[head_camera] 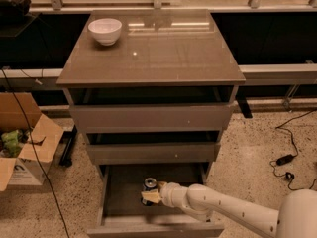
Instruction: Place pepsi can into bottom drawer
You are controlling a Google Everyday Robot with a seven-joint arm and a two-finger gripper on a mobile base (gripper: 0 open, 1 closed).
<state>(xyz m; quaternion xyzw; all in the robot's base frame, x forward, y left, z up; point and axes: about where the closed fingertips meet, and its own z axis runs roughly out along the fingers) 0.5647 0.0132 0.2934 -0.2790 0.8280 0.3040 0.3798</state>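
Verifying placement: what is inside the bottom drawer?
A small dark-blue soda can stands in the open grey-brown bottom drawer, gripped by the end effector, which covers its lower part and the floor beneath.

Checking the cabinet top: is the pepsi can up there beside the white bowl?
No, the pepsi can is inside the open bottom drawer, at the gripper; the white bowl is on top.
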